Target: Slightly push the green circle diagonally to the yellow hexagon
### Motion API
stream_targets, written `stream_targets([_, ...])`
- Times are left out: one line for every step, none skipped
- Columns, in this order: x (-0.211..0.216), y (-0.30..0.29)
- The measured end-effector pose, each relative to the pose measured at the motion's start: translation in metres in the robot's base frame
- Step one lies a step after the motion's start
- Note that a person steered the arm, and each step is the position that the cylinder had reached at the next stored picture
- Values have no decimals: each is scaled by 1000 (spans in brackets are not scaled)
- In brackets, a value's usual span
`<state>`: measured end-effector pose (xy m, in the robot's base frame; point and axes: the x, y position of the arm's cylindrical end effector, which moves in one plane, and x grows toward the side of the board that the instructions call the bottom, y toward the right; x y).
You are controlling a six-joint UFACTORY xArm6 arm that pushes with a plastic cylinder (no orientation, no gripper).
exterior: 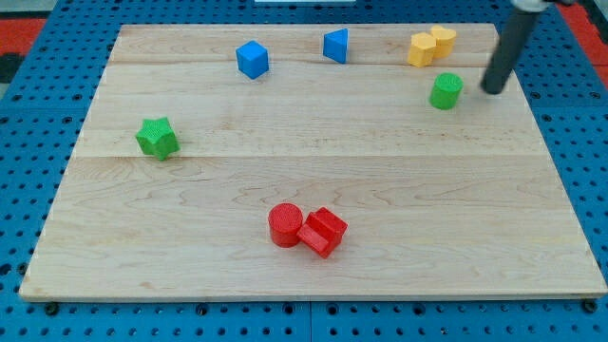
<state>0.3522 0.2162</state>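
Near the view's top right, my tip is sitting on the wooden board, just to the right of the green circle with a narrow strip of bare wood showing between them, so I am not touching it. I am running a plain dark rod here, so it has no jaws to spread or press together and it is pinching nothing. The rod is leaning up and to the right, leaving the frame at the top edge.

The green circle is standing below and slightly right of the yellow hexagon, near it but apart. A second yellow block is touching the hexagon on its right; I cannot make out its shape for certain.

Along the top, a blue cube and a blue wedge-like block are sitting well apart. At the left, a green star is resting alone. Toward the bottom centre, a red cylinder is pressing against a red block of unclear shape
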Motion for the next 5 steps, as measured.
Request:
stream_targets([25, -94])
stream_targets([22, 7])
stream_targets([14, 57])
stream_targets([-29, -17])
stream_targets([3, -148])
